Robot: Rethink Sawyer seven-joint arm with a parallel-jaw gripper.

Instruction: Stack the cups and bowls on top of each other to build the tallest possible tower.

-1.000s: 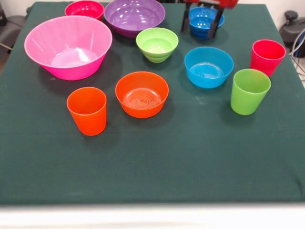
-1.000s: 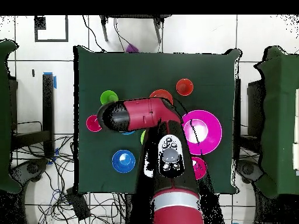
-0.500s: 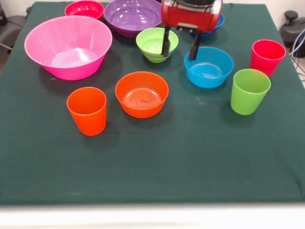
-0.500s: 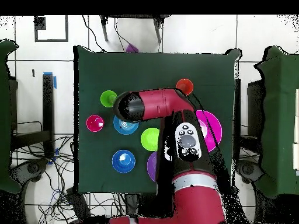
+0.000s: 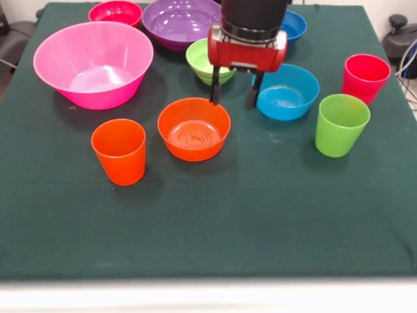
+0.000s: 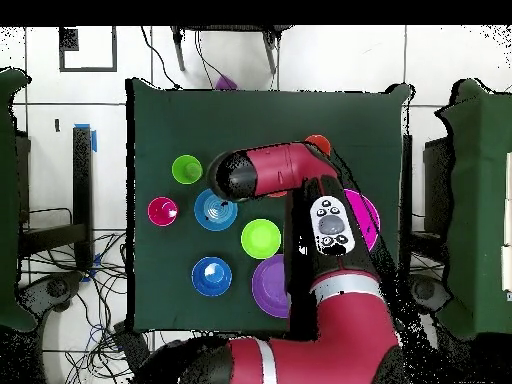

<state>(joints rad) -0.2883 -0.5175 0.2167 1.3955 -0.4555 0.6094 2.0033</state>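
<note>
My gripper [image 5: 232, 102] hangs open and empty well above the cloth, its tips by the far rim of the orange bowl [image 5: 194, 128]. The light blue bowl [image 5: 288, 92] sits to its right and the lime green bowl [image 5: 198, 60] behind it, partly hidden. The huge pink bowl [image 5: 93, 65], red-pink bowl [image 5: 115, 12], purple bowl [image 5: 179, 23] and dark blue bowl [image 5: 292, 25] stand at the back. The orange cup [image 5: 119, 151], green cup [image 5: 341, 124] and red-pink cup [image 5: 365, 76] stand upright. Each piece stands alone. From overhead my arm [image 6: 280, 175] covers the orange bowl.
The dark green cloth [image 5: 260, 215] covers the table and stretches bare towards the front edge. Overhead, cables [image 6: 100, 300] lie on the floor beside the table, and other green-covered tables [image 6: 480, 200] stand to either side.
My gripper has come forward from over the dark blue bowl at the back, passed the lime green and light blue bowls, and now sits lower by the orange bowl. No cup or bowl has moved.
</note>
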